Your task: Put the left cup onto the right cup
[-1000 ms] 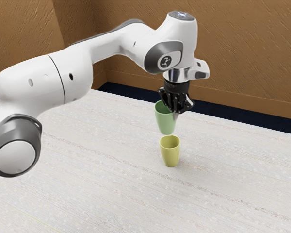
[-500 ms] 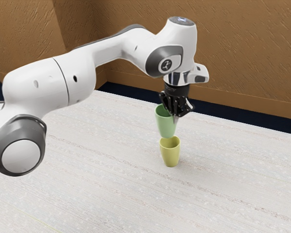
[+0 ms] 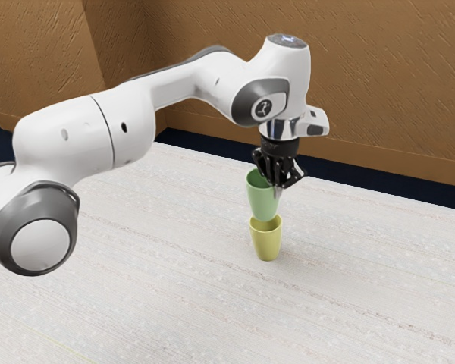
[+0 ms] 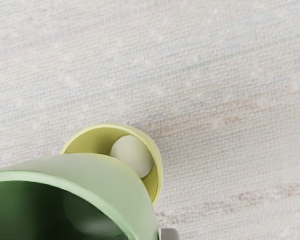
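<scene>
- Table (image 3: 136, 296): pale, off-white top with a fine woven grain; faint lines run across it in the exterior view; in the wrist view (image 4: 215, 75) the same surface shows a close weave with faint pinkish streaks
- Wall (image 3: 394, 68): brown, rough-textured; it stands behind the table's far edge and meets a second brown wall at a corner toward the exterior view's left
- Skirting board (image 3: 379, 157): lighter brown band along the wall's foot
- Floor strip (image 3: 379, 182): dark blue; it lies between skirting board and table edge
</scene>
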You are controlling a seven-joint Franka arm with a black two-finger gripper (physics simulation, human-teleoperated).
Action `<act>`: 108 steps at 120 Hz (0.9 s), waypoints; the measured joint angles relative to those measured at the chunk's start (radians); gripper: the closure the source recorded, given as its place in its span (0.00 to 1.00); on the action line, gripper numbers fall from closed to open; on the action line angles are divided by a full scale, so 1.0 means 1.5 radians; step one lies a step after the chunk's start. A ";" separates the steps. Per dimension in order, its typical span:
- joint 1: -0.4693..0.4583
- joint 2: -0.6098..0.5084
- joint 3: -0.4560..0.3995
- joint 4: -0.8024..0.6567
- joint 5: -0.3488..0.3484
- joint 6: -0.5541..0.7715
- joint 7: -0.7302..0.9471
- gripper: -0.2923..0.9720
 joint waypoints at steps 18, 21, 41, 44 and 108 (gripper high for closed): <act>0.004 0.009 -0.004 0.001 0.000 0.001 0.001 0.85; 0.005 0.010 -0.004 0.001 0.000 0.001 0.001 0.85; 0.010 0.019 -0.005 0.005 0.000 0.003 0.001 0.85; 0.011 0.021 -0.006 0.006 0.000 0.003 0.001 0.85; 0.020 0.041 -0.033 0.021 0.022 0.008 0.002 0.82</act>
